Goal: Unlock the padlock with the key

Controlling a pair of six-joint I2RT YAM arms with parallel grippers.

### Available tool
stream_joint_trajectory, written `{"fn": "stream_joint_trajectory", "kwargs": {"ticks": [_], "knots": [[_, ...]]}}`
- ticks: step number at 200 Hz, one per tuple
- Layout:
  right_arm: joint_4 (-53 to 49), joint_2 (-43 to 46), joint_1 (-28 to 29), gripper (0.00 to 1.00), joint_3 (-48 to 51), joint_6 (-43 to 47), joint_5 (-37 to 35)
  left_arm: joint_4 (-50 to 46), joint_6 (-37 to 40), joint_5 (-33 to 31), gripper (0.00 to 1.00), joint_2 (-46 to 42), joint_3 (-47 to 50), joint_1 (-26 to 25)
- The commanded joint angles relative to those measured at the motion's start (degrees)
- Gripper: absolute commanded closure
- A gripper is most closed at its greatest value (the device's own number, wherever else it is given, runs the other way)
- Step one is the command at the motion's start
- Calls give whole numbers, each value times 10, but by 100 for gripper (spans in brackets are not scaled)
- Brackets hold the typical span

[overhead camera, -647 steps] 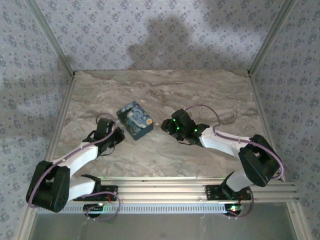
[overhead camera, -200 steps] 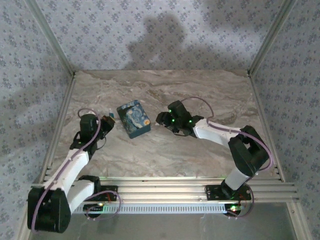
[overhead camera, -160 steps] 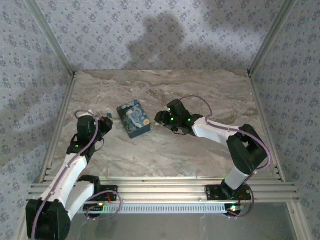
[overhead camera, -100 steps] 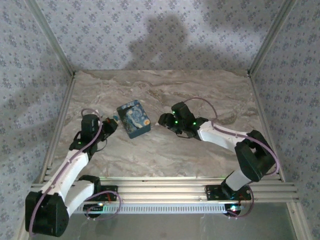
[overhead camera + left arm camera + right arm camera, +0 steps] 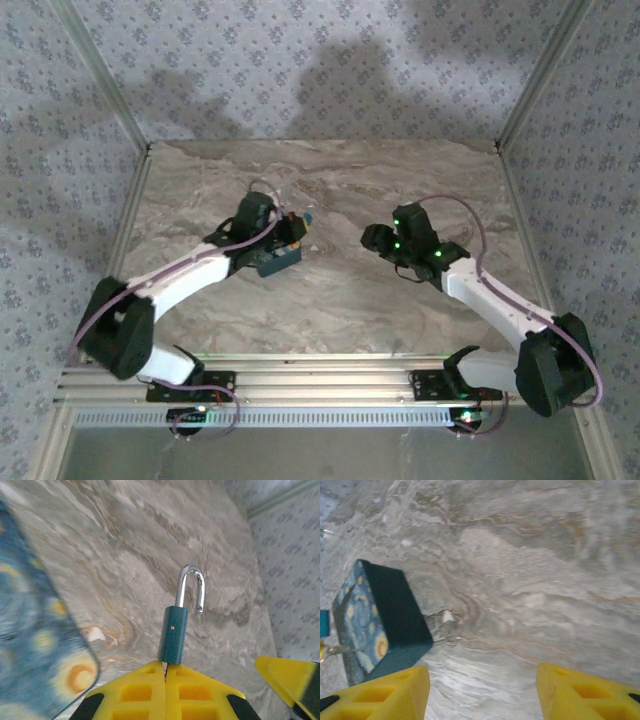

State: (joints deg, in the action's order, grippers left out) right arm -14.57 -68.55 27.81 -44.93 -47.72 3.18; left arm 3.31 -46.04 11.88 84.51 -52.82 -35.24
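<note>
Just swung the left tool (image 5: 165,670) across over the box (image 5: 385,615), clamped on the padlock (image 5: 173,635); drew the right tool (image 5: 482,690) back, spread wide, holding nothing. Looks unlocked already.

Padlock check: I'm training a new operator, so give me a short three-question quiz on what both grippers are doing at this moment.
1. True or false: the left gripper is shut on the teal padlock.
2. The padlock's shackle is: A) seated at both ends, B) free at one end, C) missing.
3. Fill in: the right gripper has its jaws ____, with nothing between them.
Key: 1 true; 2 B; 3 open.
</note>
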Motion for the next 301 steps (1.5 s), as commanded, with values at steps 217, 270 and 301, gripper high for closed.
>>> {"fn": "stream_joint_trajectory", "kwargs": {"ticks": [217, 270, 301], "knots": [[-84, 99, -107, 9, 46, 193, -182, -278, 292, -288, 2, 110, -285, -76], [50, 90, -133, 0, 120, 272, -268, -116, 348, -190, 2, -76, -41, 131], [95, 72, -168, 0, 136, 277, -258, -43, 454, -192, 2, -114, 67, 225]]}}
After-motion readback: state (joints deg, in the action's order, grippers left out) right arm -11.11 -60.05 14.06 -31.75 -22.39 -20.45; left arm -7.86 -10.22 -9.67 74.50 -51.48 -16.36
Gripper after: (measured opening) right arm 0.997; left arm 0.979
